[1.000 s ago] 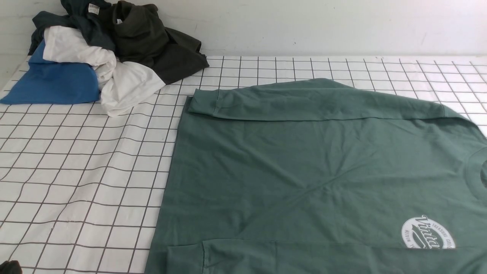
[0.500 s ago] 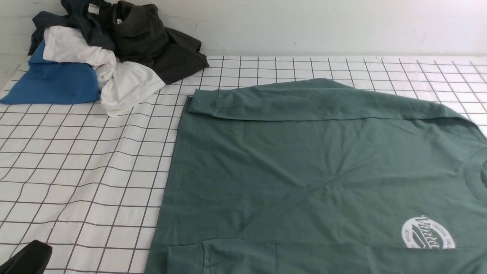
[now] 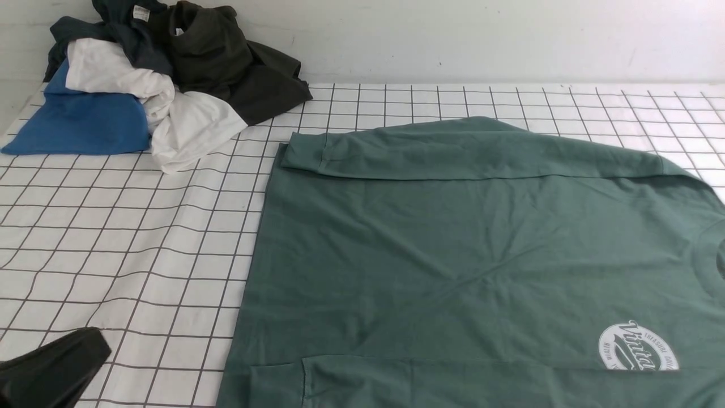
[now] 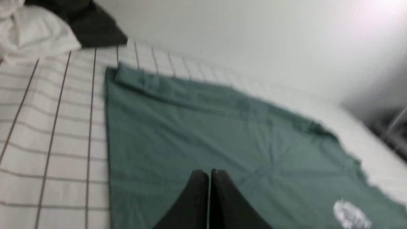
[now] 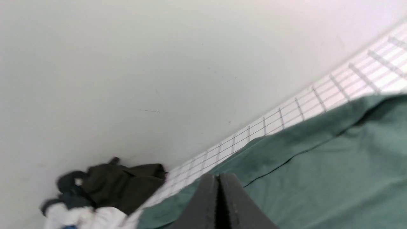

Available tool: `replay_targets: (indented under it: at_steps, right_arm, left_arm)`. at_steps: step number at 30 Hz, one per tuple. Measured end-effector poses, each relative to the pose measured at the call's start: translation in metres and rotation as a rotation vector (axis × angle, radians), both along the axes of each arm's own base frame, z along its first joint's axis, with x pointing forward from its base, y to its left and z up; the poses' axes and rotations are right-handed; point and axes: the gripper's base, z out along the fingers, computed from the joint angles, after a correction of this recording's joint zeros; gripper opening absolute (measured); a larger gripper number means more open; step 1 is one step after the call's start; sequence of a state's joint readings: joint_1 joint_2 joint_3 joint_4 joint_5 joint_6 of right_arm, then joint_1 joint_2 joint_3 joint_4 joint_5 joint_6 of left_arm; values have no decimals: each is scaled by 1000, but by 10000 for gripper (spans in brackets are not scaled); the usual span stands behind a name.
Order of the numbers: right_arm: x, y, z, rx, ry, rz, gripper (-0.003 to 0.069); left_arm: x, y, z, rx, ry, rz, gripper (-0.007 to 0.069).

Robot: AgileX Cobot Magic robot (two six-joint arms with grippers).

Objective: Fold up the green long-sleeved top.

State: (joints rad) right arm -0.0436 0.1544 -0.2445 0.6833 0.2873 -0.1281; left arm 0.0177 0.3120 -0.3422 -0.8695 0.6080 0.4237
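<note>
The green long-sleeved top (image 3: 464, 255) lies flat on the gridded table, collar toward the right edge, both sleeves folded in over the body, white oval logo (image 3: 637, 347) at the lower right. My left gripper (image 3: 85, 345) shows as a dark tip at the bottom left corner of the front view, off the top. In the left wrist view the left gripper (image 4: 209, 173) is shut and empty above the green long-sleeved top (image 4: 197, 127). In the right wrist view the right gripper (image 5: 218, 176) is shut and empty, raised over the green long-sleeved top (image 5: 318, 171). The right arm is out of the front view.
A heap of clothes (image 3: 153, 79) sits at the table's back left: a bright blue piece (image 3: 79, 124), white pieces and a dark olive-black garment (image 3: 238, 68). A white wall (image 3: 453, 34) runs along the table's far edge. The gridded cloth (image 3: 124, 255) lies bare left of the top.
The left gripper has come up into the front view from the bottom left corner and moved rightward. The top has not moved.
</note>
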Motion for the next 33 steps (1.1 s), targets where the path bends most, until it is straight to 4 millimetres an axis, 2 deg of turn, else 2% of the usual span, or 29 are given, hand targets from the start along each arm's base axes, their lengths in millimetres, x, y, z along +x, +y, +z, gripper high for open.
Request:
replay_targets:
  at_steps: [3, 6, 7, 8, 9, 10, 12, 13, 15, 16, 20, 23, 26, 30, 33]
  right_arm:
    - [23, 2, 38, -286, 118, 48, -14]
    - [49, 7, 76, -506, 298, 178, -14]
    - [53, 7, 75, -517, 341, 200, -14]
    - [62, 11, 87, -551, 408, 267, -14]
    - [72, 16, 88, -574, 510, 352, -14]
    - [75, 19, 92, -587, 539, 394, -14]
    - [84, 29, 87, -626, 700, 543, -14]
    - [84, 31, 86, -632, 711, 562, -14]
    - [91, 43, 73, -676, 822, 674, -14]
    - [92, 49, 66, -699, 855, 716, -14]
    - [88, 58, 50, -746, 906, 790, -14]
    - [85, 58, 42, -760, 937, 800, -14]
    - [85, 57, 39, -765, 947, 797, -14]
    - [85, 57, 39, -771, 948, 793, -14]
    - [85, 57, 39, -773, 948, 793, -14]
  left_arm:
    - [22, 0, 19, 224, 174, -123, -7]
    - [49, 3, 41, 417, 336, -227, -7]
    - [50, 4, 44, 437, 346, -233, -7]
    - [61, 2, 45, 483, 401, -277, -6]
    - [70, -3, 44, 520, 435, -322, -1]
    - [74, -9, 41, 536, 457, -362, 4]
    - [86, -26, 25, 578, 533, -466, 29]
    - [87, -29, 24, 584, 538, -485, 33]
    - [98, -50, 5, 600, 623, -562, 90]
    - [104, -62, -5, 611, 649, -594, 130]
    - [129, -84, -39, 649, 695, -607, 296]
    - [148, -91, -64, 679, 710, -581, 426]
    - [160, -95, -82, 701, 718, -562, 509]
    - [171, -99, -105, 714, 735, -546, 539]
    - [175, -100, -113, 717, 742, -540, 539]
